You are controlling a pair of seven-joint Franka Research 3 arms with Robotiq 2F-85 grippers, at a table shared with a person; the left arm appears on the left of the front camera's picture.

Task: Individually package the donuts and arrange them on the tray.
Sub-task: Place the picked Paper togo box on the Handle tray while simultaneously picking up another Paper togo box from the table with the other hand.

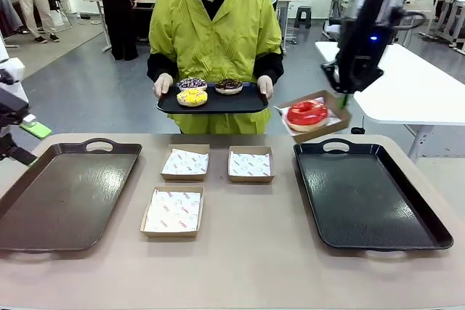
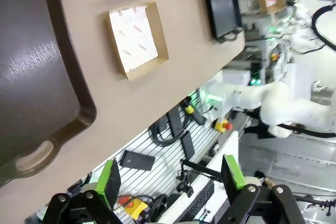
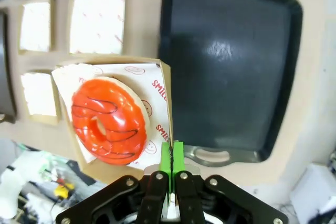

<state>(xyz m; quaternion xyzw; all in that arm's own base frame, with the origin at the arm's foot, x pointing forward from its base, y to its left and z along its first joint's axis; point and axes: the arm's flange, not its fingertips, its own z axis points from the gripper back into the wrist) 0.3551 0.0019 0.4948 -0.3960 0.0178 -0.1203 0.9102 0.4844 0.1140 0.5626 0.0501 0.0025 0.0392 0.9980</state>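
A beige table (image 1: 254, 259) is seen from the robot's side, with a person in a yellow-green coat (image 1: 214, 34) standing at its far edge. The right gripper (image 1: 343, 98) is raised in the air near the far end of a black plastic handled tray (image 1: 363, 201) that lies on the table's right side. Seen from its wrist, its green pads (image 3: 166, 156) are pinched tight on the side wall of a shallow brown cardboard box (image 3: 166, 82) lined with white printed paper. Inside this lifted, tilted box lies the glossy red ring donut (image 1: 306, 113), clear of the table. The other three donuts sit on a smaller black serving tray (image 1: 211, 107) that the person holds up with both hands at waist height: a yellow donut (image 1: 192, 96) nearest the table, a dark donut with purple-white sprinkles (image 1: 192, 83) behind it, and a chocolate donut with sprinkles (image 1: 229, 86) to the right of those two. Three more paper-lined cardboard boxes (image 1: 173, 210) rest on the middle of the table, two in a far row and one nearer. A brown plastic handled tray (image 1: 65, 194) lies on the table's left side. In the left wrist view, the left gripper (image 2: 171, 179) hangs beyond the table's edge with its jaws wide apart, holding nothing.
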